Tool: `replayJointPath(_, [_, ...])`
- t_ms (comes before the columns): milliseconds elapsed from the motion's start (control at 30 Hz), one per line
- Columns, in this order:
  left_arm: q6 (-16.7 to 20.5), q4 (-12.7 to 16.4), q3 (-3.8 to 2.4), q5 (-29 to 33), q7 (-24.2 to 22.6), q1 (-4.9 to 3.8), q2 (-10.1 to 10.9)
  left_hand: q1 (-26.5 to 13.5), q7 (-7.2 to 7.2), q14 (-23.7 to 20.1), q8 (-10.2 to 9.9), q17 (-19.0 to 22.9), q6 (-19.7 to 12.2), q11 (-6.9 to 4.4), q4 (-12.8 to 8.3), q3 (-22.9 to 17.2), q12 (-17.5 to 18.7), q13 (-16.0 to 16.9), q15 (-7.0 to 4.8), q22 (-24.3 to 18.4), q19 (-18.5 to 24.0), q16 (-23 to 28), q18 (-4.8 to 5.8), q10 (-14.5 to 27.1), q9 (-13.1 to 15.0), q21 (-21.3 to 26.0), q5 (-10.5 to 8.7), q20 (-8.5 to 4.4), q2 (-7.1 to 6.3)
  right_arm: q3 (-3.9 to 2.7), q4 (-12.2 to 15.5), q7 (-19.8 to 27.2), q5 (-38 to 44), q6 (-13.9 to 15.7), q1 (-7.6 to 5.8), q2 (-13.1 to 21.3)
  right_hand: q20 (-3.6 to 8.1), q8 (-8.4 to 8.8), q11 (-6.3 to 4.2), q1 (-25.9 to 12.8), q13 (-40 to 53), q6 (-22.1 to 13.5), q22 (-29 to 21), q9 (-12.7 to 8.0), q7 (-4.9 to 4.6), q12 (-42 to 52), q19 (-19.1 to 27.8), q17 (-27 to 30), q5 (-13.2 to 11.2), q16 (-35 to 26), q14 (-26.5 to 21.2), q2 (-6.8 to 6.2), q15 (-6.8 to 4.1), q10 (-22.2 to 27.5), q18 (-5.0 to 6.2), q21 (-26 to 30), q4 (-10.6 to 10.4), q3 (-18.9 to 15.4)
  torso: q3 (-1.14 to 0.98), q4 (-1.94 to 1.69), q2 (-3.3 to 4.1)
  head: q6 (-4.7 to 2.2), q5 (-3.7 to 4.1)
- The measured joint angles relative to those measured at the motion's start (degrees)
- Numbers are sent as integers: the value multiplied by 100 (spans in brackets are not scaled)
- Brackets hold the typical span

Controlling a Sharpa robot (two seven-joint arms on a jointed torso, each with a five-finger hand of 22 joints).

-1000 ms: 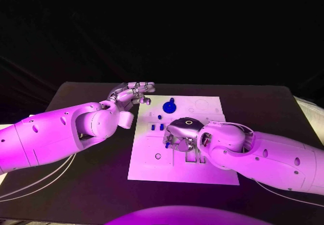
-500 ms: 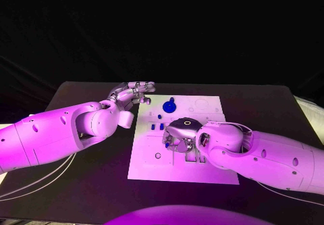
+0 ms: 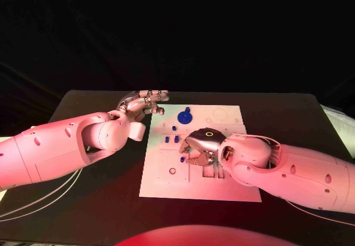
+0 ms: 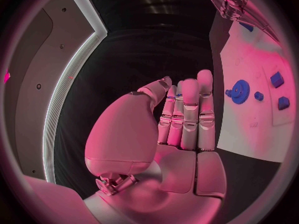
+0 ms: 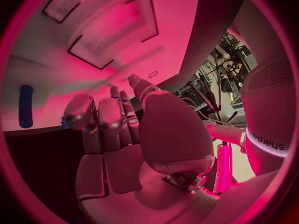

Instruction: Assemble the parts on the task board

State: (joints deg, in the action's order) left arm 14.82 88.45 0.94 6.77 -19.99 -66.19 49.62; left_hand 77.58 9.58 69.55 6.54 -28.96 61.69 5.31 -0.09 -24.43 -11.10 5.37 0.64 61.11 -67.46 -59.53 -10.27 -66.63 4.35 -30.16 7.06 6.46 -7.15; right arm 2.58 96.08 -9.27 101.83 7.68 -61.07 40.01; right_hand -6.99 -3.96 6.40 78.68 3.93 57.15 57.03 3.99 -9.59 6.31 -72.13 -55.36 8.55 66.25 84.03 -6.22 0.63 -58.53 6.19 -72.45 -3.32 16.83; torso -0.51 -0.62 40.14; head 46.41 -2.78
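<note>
the right hand point(image 3: 198, 149) hovers low over the middle of the task board point(image 3: 229, 189), fingers curled down toward the white surface. whether it has a part pinched under there can't be told: the head view shows the fingertips right beside a small blue peg, and the right wrist view shows fingers point(image 5: 111, 115) bunched together against the board with nothing clearly between them. a long blue part point(image 5: 25, 106) lies flat on the board off to that hand's side, well apart from the fingertips, its long axis running roughly the way the fingers point.

out at the board's far left corner, the left hand point(image 3: 145, 101) hangs just off the edge, flat and empty, fingers point(image 4: 190, 109) straight and close together, gripping nothing. the blue gear point(image 3: 185, 117) sits on the board nearest that hand, with the small blue pegs point(image 3: 172, 139) lying between the gear and the right hand, and a small round hole in the board's near left.

the call here: the right hand is the nearer one to the pegs and the slots in the board's middle, so the next placement looks like its job, though the hand is now moving right, away from the pegs on the board's left side.
</note>
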Motion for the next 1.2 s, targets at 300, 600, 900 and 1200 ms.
replayJointPath(300, [-1,-13,0,0,4,0,8,-1,0,0,0,0,0,0,0,0,0,0,0,0,0,0,0,0,0,0,0,0,-1,-110,465,-80,-51,314,-245,718,7,0,-48,31,-8,72,14,0,40,66,-2,0,0,0,-3,-7,-9,-33,0,0,16,-85,1,3,-2,-63,81])
replayJointPath(600, [-3,-7,0,-2,6,1,14,-1,0,0,0,6,0,0,0,0,-42,4,0,1,0,0,0,0,0,33,0,0,-1,-137,563,-240,-61,237,-537,1344,150,0,-131,82,-24,1,-20,-11,169,66,2,69,-70,-67,0,-61,-148,237,0,35,17,-366,7,13,-5,-151,168])
replayJointPath(900, [-9,-17,0,-3,6,21,12,-1,0,0,0,6,0,0,0,0,-44,4,0,-4,0,0,0,0,0,34,0,0,-1,-115,483,-239,-49,43,-527,1408,149,0,-132,75,-24,9,-33,-11,177,66,1,82,-70,-67,0,-68,-147,238,0,35,20,-400,-3,16,-4,-183,194])
replayJointPath(1200, [-16,-22,1,-4,7,39,10,-1,0,0,0,6,0,0,0,0,-44,4,0,-4,0,0,0,0,0,33,0,0,-1,-100,307,-236,-48,-129,-479,1189,148,0,-154,274,-18,140,-36,-1,193,223,1,82,-36,-67,0,132,-147,72,0,35,21,-400,-1,9,0,-194,190])
